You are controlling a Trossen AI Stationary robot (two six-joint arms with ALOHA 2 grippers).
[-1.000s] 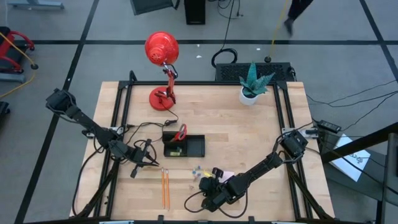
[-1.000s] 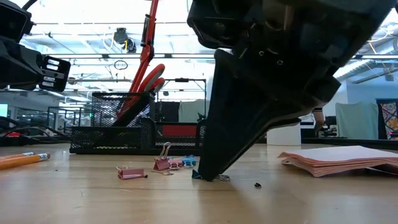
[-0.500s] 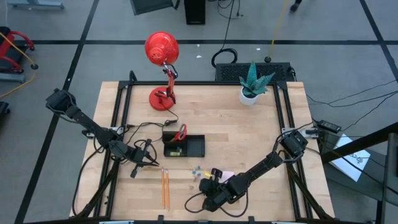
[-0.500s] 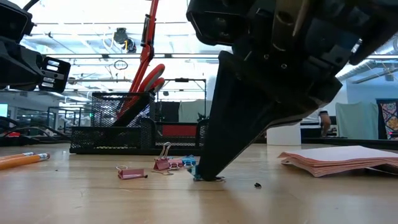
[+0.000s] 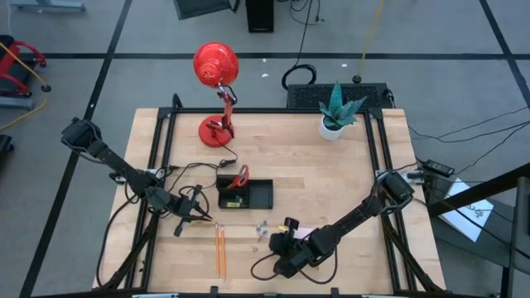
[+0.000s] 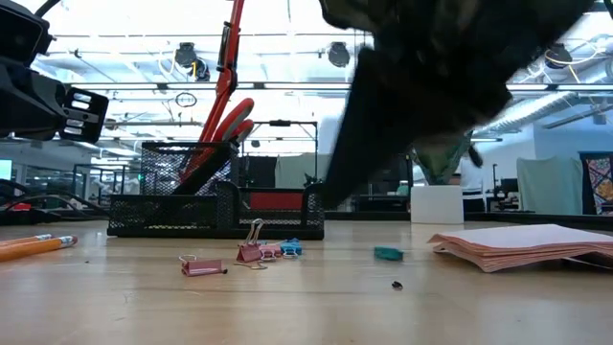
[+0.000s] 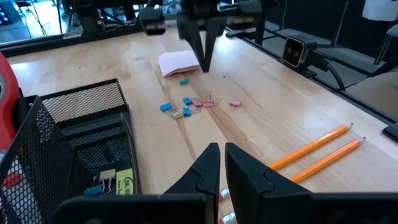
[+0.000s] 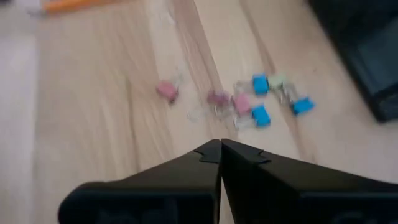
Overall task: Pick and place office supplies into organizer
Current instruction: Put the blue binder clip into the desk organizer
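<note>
Right gripper (image 8: 220, 144) pressed together, empty, raised over the wood. Clips (image 8: 261, 116) scattered just ahead of its fingertips. Left gripper (image 7: 219, 149) nearly closed, pencils (image 7: 314, 151) beside it.

A teal clip (image 6: 388, 253) lies alone between clip cluster (image 6: 259, 253) and pink pad (image 6: 522, 246).

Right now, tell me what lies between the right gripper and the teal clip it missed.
Nothing visible. The right gripper hangs shut and empty just above the table; the teal clip lies loose on bare wood beside the pink sticky-note pad, apart from the clip cluster.
</note>
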